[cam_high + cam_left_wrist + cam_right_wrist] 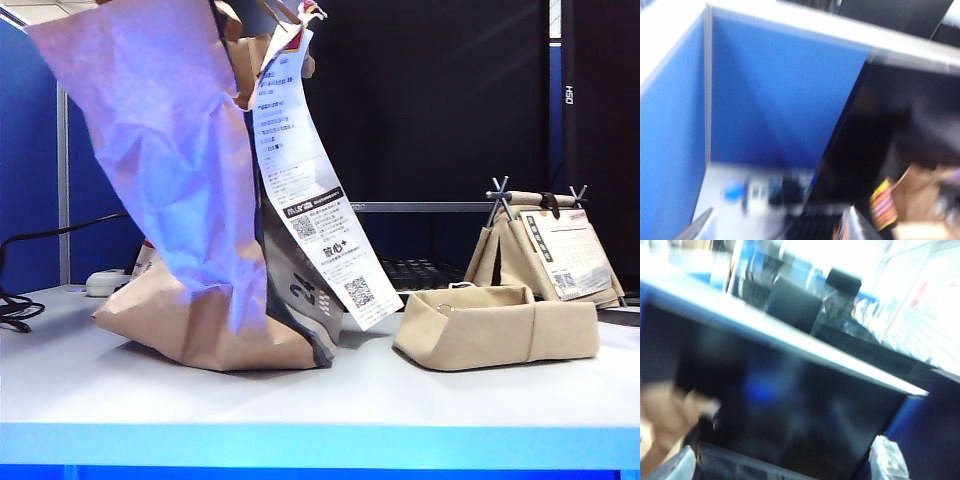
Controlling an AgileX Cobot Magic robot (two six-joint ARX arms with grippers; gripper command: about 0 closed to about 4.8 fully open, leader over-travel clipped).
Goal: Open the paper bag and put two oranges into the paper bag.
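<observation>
The paper bag [180, 310] stands on the left of the surface [320, 400], creased and leaning, its top running out of the exterior view. The long white receipt [310, 200] hangs down its right side. I see no oranges in any view, so I can't say where they are.

Neither arm shows in the exterior view. Both wrist views are badly blurred. On the left gripper [780, 231], the fingers [700, 226] stand apart with nothing between them. The right gripper [780, 467] is spread wide, its fingers [887, 460] empty too. Each wrist camera catches only a brown scrap of the bag at the edge of its view, so I judge both grippers to be up near the bag's top, holding nothing.

My worries from here:
- With views this smeared, I could close on the receipt instead of a handle or the rim and tear it off.
- The bag leans already, so a one-sided pull could tip it over or drag it along the surface.
- Its mouth looks collapsed, and a fruit dropped before it gapes would bounce off and roll.
- The low beige bag [495, 325] and the tent-shaped calendar stand sit well to the right, and aiming at either would be the wrong target.
</observation>
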